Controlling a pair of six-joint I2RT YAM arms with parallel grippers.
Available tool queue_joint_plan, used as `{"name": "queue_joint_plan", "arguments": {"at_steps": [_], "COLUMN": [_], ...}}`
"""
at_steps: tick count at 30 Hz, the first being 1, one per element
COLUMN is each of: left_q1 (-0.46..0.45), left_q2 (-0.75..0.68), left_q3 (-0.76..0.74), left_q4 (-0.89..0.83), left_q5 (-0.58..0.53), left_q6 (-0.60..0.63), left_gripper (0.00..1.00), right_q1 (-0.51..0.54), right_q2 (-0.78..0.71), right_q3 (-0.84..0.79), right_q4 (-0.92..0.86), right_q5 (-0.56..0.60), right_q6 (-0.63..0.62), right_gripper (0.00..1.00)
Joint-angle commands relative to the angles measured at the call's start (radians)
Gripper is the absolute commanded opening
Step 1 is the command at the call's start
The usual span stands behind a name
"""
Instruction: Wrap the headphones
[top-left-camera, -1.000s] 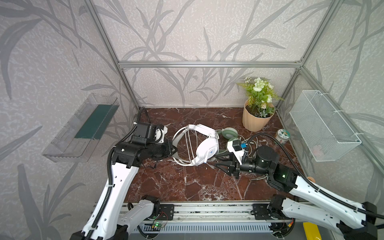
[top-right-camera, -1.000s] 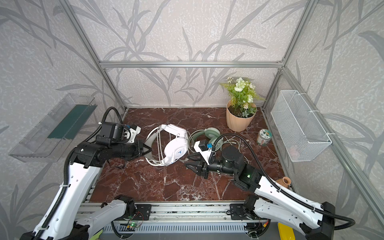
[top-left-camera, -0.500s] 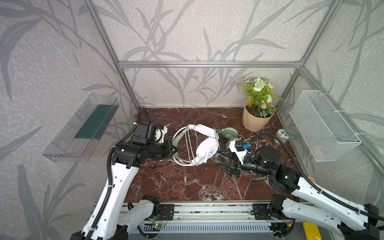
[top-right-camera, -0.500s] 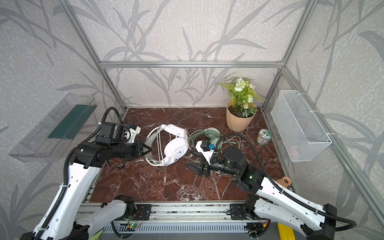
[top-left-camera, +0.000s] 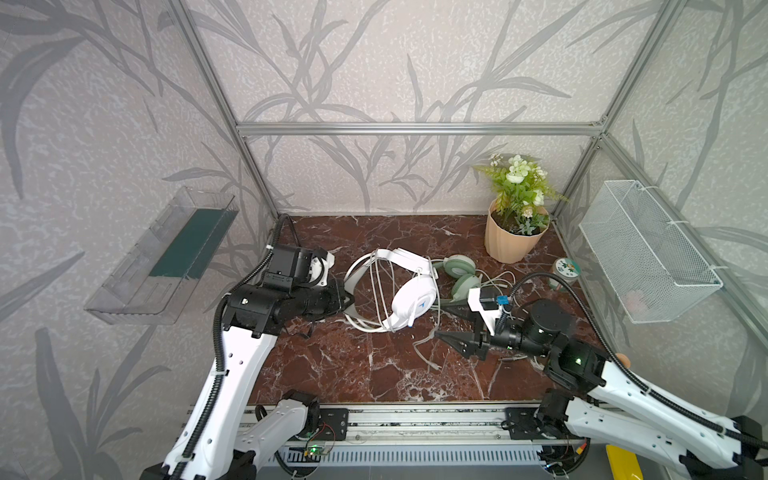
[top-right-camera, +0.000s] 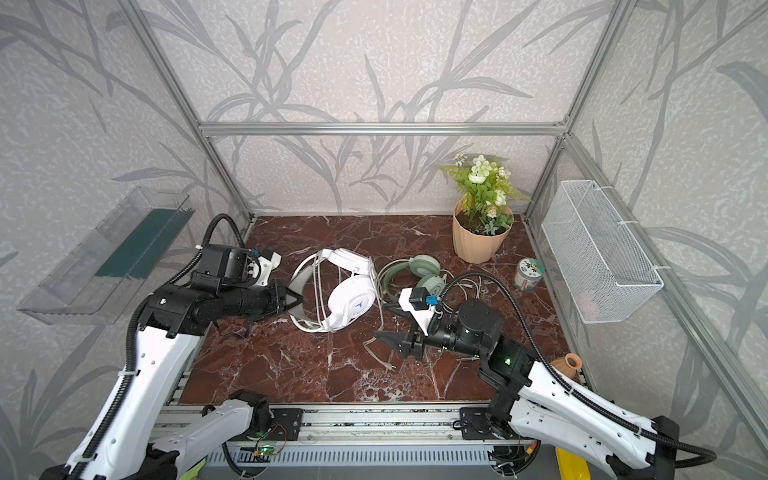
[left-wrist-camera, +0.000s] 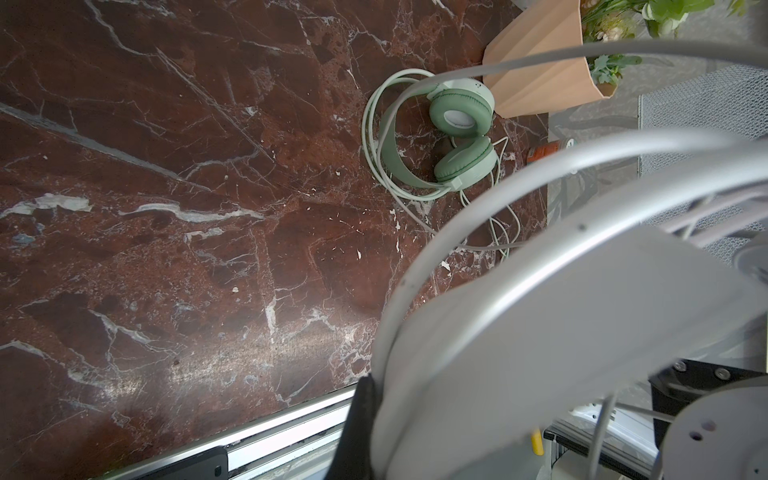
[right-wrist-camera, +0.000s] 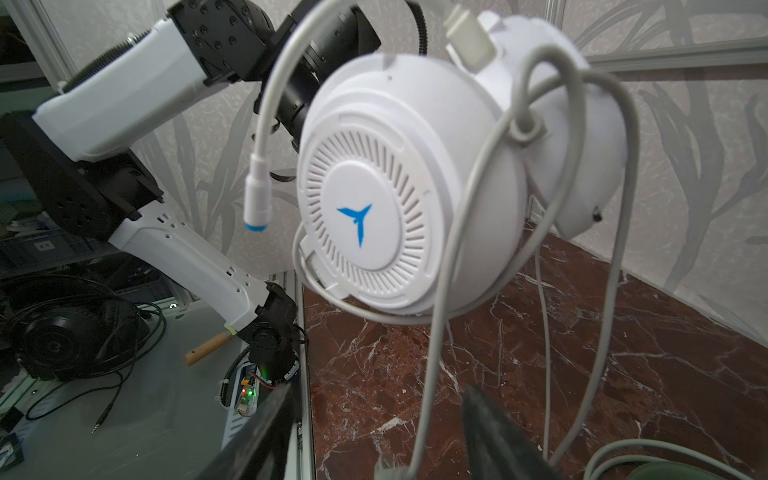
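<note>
left end effector (top-left-camera: 348, 296): level, clamped on white headset (top-left-camera: 417, 296) headband | right end effector (top-left-camera: 440, 321): level, jaws apart

Lab test cell: aluminium frame (top-left-camera: 415, 129), wallpapered panels (top-left-camera: 374, 62).

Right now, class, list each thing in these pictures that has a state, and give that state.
white headphones, gripped at the headband, cable partly looped round them.
green headphones, lying flat, cable loose.
left gripper, shut on the white headphones.
right gripper, open, gripping nothing.
plant pot, upright.
</note>
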Motion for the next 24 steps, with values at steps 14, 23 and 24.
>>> {"name": "queue_joint_plan", "arguments": {"at_steps": [14,23,24], "left_q1": [0.005,0.005,0.005], "left_q2": [-0.029,-0.032,-0.035], "left_q3": [-0.004,0.005,0.004], "left_q4": [0.029,0.03,0.03], "left_q5": [0.03,0.043,0.046], "left_q6": [0.014,0.012,0.009], "left_gripper": [0.0,0.0,0.0], "right_q1": [0.002,0.001,0.001], "right_q2": [-0.041,-0.034,-0.024], "right_q3": [0.152,0.265,0.272], "right_q4": [-0.087,-0.123,-0.103], "right_q5": [0.076,0.274,0.34], "right_q6": [-0.126,-0.191,-0.193], "right_gripper": [0.04,0.0,0.0]}}
